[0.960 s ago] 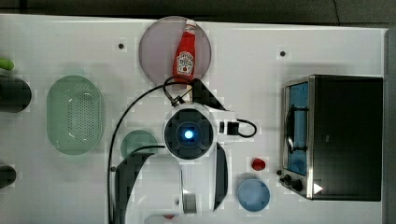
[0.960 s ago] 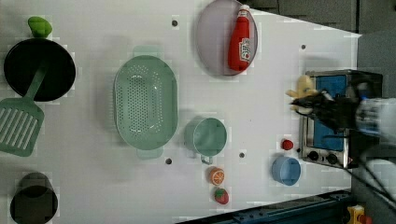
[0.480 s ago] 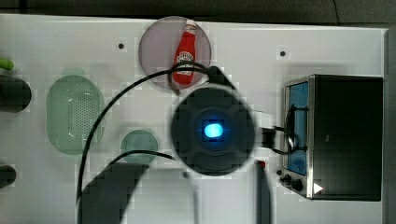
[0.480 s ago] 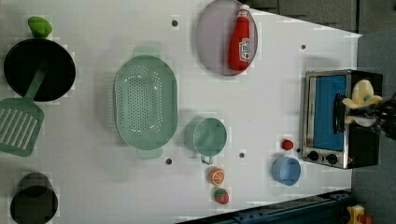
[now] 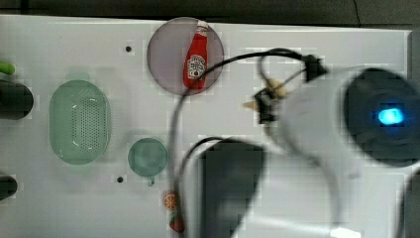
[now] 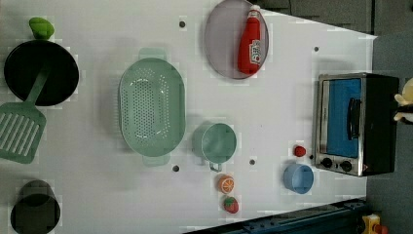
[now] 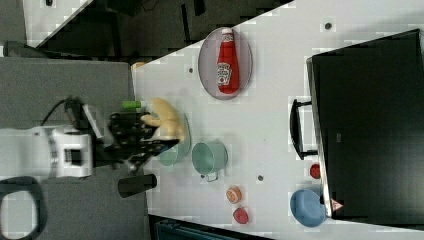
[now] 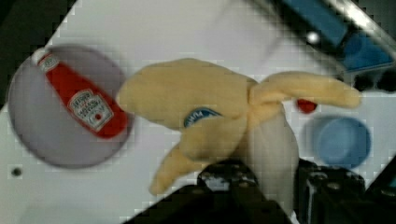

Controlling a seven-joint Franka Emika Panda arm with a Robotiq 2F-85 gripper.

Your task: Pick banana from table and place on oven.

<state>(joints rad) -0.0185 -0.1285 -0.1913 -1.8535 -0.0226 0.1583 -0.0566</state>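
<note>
The gripper (image 8: 275, 186) is clamped on the banana (image 8: 219, 116), its dark fingers (image 8: 327, 191) pressed against the pale lower end in the wrist view, so the jaws stand only partly closed around the soft body; the peel flaps splay out above the grip, one bearing a small blue sticker. In the right view the gripper (image 7: 150, 137) carries the banana (image 7: 165, 122) raised clear of the table (image 7: 270, 125), at the right view's left, well apart from the oven (image 7: 370, 125) at the right view's right; in the left view a pale tip of the banana (image 6: 404, 107) shows at the left view's right edge, just beyond the oven (image 6: 355, 124); nothing lies on the oven's black top.

Counted on the table (image 6: 97, 195) in the left view: one oven; one ketchup bottle (image 6: 251, 41) lying on one grey plate (image 6: 219, 44); one green colander (image 6: 152, 107); one green cup (image 6: 218, 143); one blue bowl (image 6: 298, 178); one orange slice (image 6: 226, 184); one strawberry (image 6: 231, 204); one small red piece (image 6: 300, 151) near the oven's knobs; one black pan (image 6: 41, 73); one green spatula (image 6: 19, 129); one dark cup (image 6: 35, 212).
</note>
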